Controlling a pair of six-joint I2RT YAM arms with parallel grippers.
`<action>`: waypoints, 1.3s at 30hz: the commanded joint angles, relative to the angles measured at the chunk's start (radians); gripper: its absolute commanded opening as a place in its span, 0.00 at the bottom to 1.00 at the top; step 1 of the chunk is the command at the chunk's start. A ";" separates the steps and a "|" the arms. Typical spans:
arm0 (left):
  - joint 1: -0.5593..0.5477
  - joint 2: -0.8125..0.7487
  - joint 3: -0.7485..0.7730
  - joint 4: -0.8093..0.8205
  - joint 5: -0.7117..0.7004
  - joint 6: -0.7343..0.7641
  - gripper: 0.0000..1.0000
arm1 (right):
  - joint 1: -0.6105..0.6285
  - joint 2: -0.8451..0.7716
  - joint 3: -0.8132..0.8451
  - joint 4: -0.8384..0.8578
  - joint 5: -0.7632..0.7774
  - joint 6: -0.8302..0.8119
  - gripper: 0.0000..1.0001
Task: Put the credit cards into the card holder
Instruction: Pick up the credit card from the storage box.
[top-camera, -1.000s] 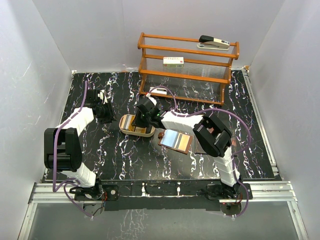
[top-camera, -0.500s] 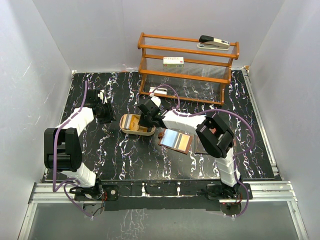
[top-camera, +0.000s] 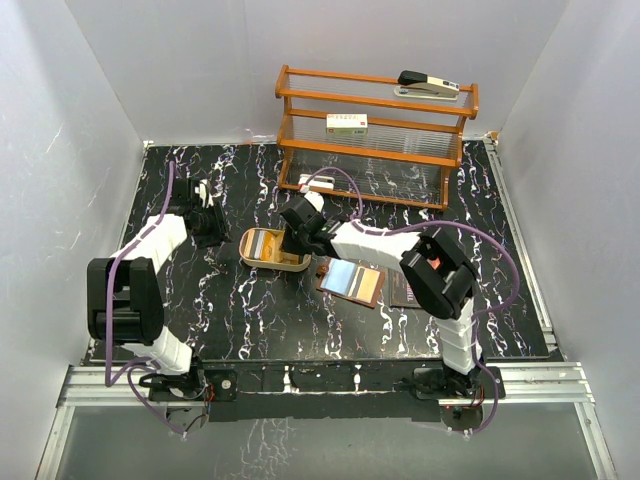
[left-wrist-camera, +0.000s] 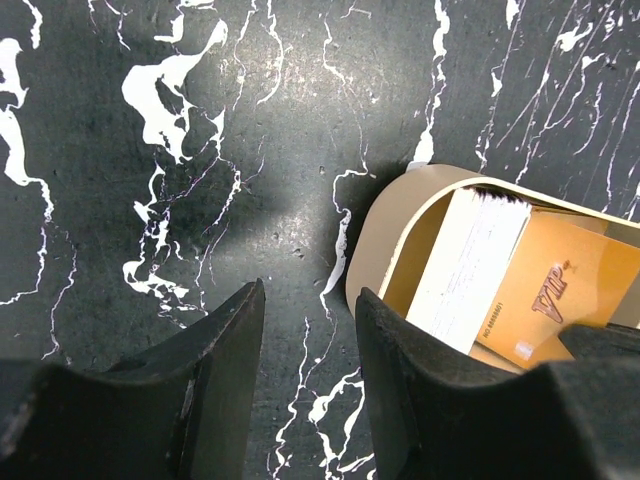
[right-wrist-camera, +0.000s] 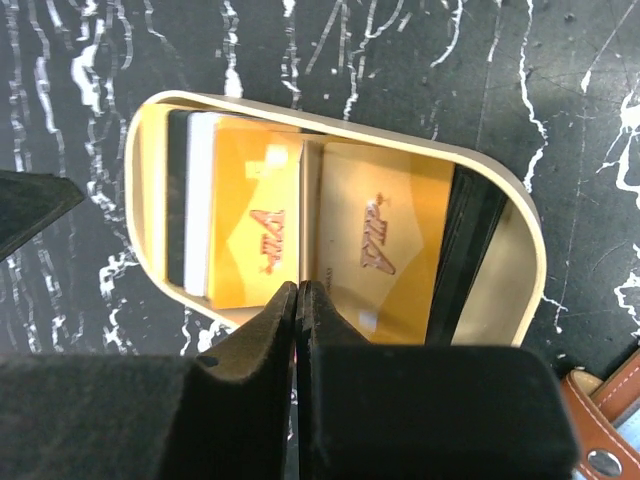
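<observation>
Your right gripper (right-wrist-camera: 299, 290) is pressed fully closed, pads meeting with no gap. A card, seen edge-on, shows pinched between them. A second ago a sliver of opening was left, and that has gone. In its wrist view the tips hang over the near rim of the tan tray (right-wrist-camera: 531, 262), right above the seam between 2 gold credit cards (right-wrist-camera: 252, 232) lying flat inside. A dark card stands on edge at the tray's 3 o'clock end. A white one and another dark one lie under the gold card at 9 o'clock.

In the overhead view this wrist has drifted slightly toward 3 o'clock, so more of the tray's inside is uncovered. The tray itself has not moved.

Your left gripper (left-wrist-camera: 308, 300) is about half open with nothing between its fingers. It hovers over the bare marbled table (left-wrist-camera: 150, 200) at 9 o'clock of the tray, much as it was.

The card holder (top-camera: 352, 282) lies open, glossy pockets up, just beside the tray at 4 o'clock, unmoved.
</observation>
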 joint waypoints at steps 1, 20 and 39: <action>0.004 -0.100 0.047 -0.030 0.011 0.003 0.41 | -0.003 -0.112 0.007 0.077 -0.005 -0.046 0.00; -0.204 -0.264 0.009 0.002 0.297 -0.001 0.35 | -0.035 -0.515 -0.216 -0.149 0.100 -0.228 0.00; -0.639 -0.126 -0.089 0.246 0.192 -0.183 0.31 | -0.348 -0.648 -0.533 -0.024 -0.147 -0.307 0.00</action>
